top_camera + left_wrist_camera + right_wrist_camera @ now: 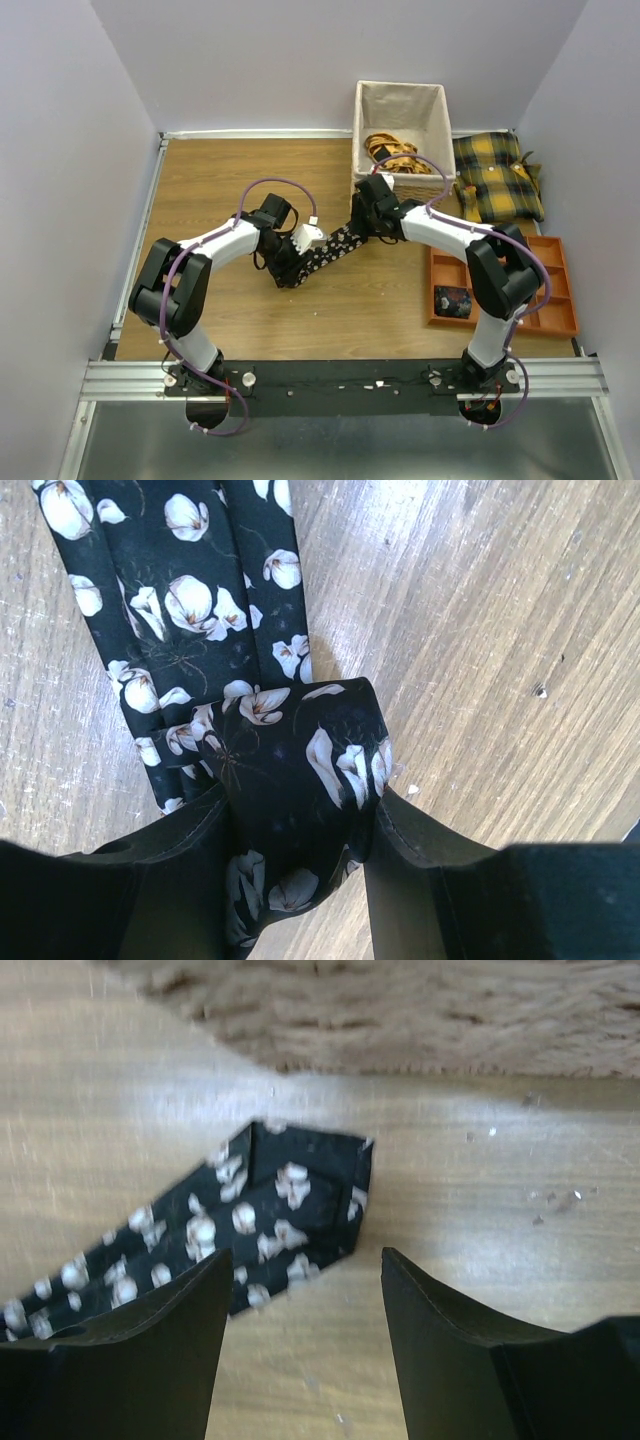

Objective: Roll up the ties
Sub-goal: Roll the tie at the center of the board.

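The tie [325,255] lies stretched diagonally on the wooden table [220,180] between the two arms in the overhead view. Its near end is at the left gripper [285,268] and its far end is under the right gripper [372,215], just in front of a cloth-lined basket [358,130]. A coiled tie [453,300] sits in the orange tray [560,250] at right.

From the left wrist, the jaws are closed on a single folded-over end of the flowered fabric, and the rest of the strip runs away flat.

From the right wrist, the jaws stand wide apart and hold nothing, poised over the blunt far end beside the basket's foot.

The risk lies in that one loose fold. It could spring open if the grip eases. With the far end unpinned, the whole strip may slide toward the left gripper instead of winding, or the coil may wind crooked.
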Controlling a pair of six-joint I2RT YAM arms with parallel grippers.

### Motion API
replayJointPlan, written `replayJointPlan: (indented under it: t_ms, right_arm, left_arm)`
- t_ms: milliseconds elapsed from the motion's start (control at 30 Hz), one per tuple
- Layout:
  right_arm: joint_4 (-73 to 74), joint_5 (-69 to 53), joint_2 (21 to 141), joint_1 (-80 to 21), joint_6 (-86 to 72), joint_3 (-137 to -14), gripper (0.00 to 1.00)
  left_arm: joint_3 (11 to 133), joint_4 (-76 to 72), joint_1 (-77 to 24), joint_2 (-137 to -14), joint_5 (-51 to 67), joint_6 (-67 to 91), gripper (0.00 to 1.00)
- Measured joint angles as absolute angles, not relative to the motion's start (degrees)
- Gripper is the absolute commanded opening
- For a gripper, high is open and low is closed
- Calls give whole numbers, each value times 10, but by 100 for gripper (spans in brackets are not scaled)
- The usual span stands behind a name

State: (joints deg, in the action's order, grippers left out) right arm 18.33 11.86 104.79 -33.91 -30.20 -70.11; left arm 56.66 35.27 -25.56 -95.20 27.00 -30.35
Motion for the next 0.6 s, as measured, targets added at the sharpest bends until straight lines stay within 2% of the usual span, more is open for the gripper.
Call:
replayJointPlan:
  t_ms: [400,600]
  right_arm:
    - [177,182,1082,-341,-387,-710,67]
    - [159,176,1037,-356,-408,-620,67]
  left_arm:
    - [530,371,-256,-913,258,-374,51]
    - [473,392,-256,-855,247,-488,51]
